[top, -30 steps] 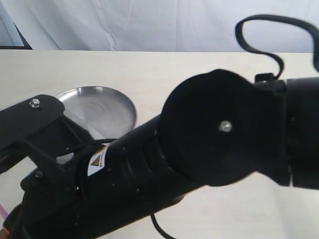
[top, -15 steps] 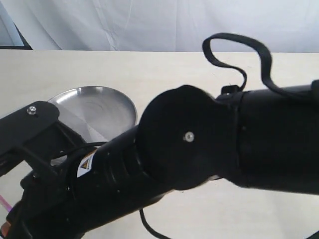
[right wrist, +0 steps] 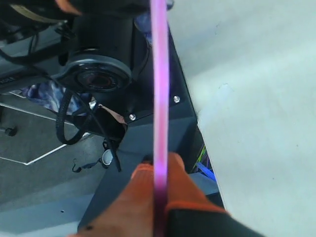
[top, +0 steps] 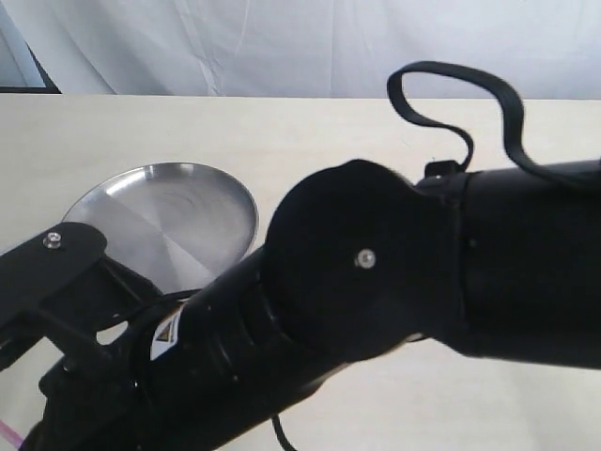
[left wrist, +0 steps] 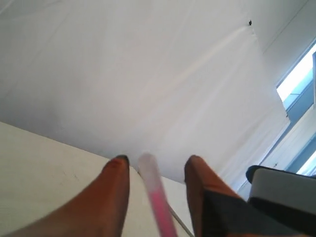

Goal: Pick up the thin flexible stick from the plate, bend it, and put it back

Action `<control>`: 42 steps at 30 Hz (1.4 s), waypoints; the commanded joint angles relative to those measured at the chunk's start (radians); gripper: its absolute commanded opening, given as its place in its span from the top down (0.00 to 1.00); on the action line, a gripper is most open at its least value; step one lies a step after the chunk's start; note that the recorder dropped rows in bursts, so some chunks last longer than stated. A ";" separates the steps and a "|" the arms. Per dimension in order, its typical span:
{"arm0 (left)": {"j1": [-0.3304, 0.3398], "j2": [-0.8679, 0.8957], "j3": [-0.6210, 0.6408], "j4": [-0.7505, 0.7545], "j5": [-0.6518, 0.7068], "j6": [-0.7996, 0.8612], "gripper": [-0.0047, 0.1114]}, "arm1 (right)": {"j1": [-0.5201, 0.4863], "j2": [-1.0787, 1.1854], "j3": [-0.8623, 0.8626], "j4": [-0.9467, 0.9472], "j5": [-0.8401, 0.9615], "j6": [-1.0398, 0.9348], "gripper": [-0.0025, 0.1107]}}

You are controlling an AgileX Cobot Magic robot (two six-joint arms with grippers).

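The plate [top: 174, 214], a round silver dish, lies on the cream table at the left, with nothing on the part that shows. My right arm [top: 376, 282] reaches across it toward the lower left corner, where a short bit of the thin flexible stick [top: 7, 431] shows. In the right wrist view my right gripper [right wrist: 159, 164] is shut on the pink stick [right wrist: 159, 74], which runs straight out from its orange fingers. In the left wrist view my left gripper [left wrist: 157, 159] stands open, and the stick's whitish end [left wrist: 148, 164] sits between its fingers with a gap on each side.
A black link of the right arm [top: 52, 268] overlaps the plate's near rim. A black cable [top: 451, 89] loops above the right arm. White cloth [top: 300, 42] backs the table. The right wrist view looks down past the table edge at the robot's base [right wrist: 101, 74] and the floor.
The right arm's link has dropped lower and the arm has shifted, so more of the plate shows. The pink bit at the lower left has moved down.
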 commanded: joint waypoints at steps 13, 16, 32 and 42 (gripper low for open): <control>-0.005 0.000 -0.004 -0.003 0.013 0.006 0.96 | 0.000 -0.078 0.002 -0.022 -0.005 -0.008 0.98; -0.005 0.000 -0.004 -0.067 0.005 0.006 0.96 | 0.000 -0.056 0.004 -0.031 -0.003 -0.004 0.98; -0.005 0.000 -0.004 -0.258 -0.165 0.033 0.96 | 0.000 0.026 0.004 -0.103 -0.012 0.019 0.98; -0.005 0.000 -0.004 -0.187 -0.147 0.092 0.96 | 0.000 0.035 0.004 -0.101 -0.007 0.066 0.98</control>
